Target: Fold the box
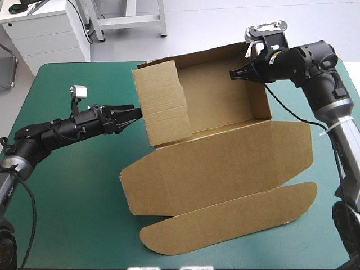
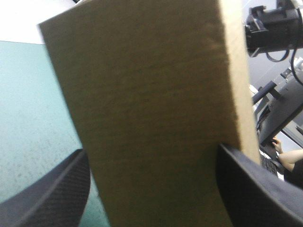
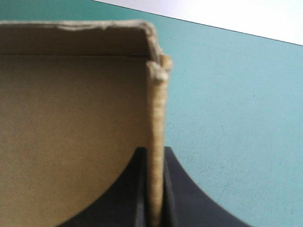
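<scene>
Box (image 1: 225,101) sits centre-far on the teal-green table (image 1: 73,214), walls up, lid (image 1: 225,185) flat toward the near edge. Right tool (image 1: 235,73) clenched on the right wall's rim. Left tool (image 1: 135,114) released, spread against the untucked left flap (image 1: 163,104).

Risk: the flap slips off the left tool and springs outward, or the tray skews. Only that flap blocks the left tool.

Between the finely dotted, matt black fingers (image 2: 52,198) of the left gripper (image 1: 133,115), the box (image 2: 156,118) is matt brown board with a fibrous face, beside a matt, faintly speckled teal-green cover (image 2: 33,118).
</scene>
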Robot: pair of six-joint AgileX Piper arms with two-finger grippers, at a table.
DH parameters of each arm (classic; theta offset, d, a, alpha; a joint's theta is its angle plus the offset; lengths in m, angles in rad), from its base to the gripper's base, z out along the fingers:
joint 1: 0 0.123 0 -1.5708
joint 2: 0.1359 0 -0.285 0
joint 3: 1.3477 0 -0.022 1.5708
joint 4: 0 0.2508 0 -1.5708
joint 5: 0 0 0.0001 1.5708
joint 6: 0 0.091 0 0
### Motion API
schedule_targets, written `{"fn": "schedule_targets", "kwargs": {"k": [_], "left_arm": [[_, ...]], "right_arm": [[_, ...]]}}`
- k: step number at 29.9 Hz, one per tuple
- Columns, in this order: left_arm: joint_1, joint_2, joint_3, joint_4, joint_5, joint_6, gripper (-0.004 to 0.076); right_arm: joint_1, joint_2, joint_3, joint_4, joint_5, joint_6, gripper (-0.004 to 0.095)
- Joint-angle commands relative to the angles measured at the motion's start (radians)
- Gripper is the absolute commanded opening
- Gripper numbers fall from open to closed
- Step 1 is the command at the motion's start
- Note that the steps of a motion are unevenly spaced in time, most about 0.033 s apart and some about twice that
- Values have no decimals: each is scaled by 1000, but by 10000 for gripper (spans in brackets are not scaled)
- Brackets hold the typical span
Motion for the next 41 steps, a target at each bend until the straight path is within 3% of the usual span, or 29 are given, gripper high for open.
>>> {"fn": "schedule_targets", "kwargs": {"k": [1,11,16,21,27,32,36,41], "left_arm": [[-41,-37,-78,-74,125,-10,558],[-144,-37,-198,160,-119,-189,559],[-249,-37,-286,386,-335,-392,557],[-369,-31,-413,712,-528,-703,535],[-495,28,-589,1291,-488,-1226,480],[-555,64,-684,1510,-472,-1456,477],[-557,81,-715,1536,-451,-1517,428],[-557,87,-718,1536,-424,-1517,230]], "right_arm": [[18,-42,-24,-25,-78,39,-16],[18,-42,-24,-38,-99,85,-16],[18,-42,-24,-38,-108,89,-16],[18,-42,-24,-42,-113,106,-16],[18,-42,-24,-38,-135,132,-16],[18,-42,-24,-38,-135,136,-16],[18,-42,-24,-25,-140,136,-16],[18,-42,-24,-3,-147,136,-16]]}}
